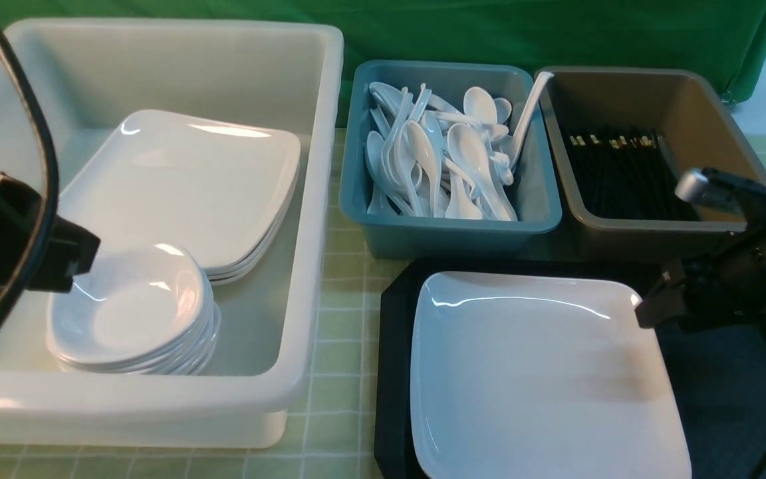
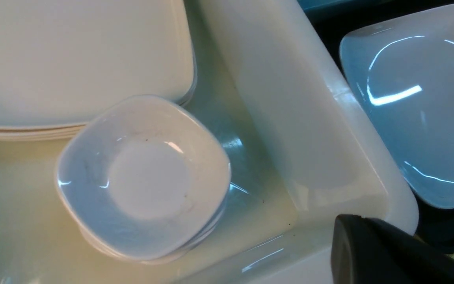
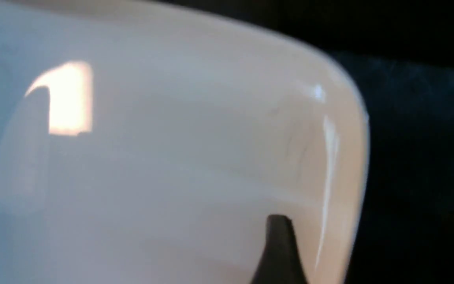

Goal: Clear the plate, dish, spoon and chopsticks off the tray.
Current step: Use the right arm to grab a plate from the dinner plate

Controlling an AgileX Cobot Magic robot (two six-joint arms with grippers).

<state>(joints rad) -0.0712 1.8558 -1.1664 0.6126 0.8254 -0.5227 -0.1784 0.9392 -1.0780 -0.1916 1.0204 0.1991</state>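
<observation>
The right gripper (image 1: pixel 642 313) is held at a corner of the plate (image 1: pixel 542 379), which lies just below and left of it on the tray (image 1: pixel 393 332), one fingertip (image 3: pixel 280 240) set inside the rim, presumably so the edge can be pinched; its jaw width cannot be told.

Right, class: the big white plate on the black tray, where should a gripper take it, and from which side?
Probably the raised rim on its right edge, coming from the robot's right: the plate lies flat on the tray, too wide to span, and the right gripper is beside that edge.
</observation>
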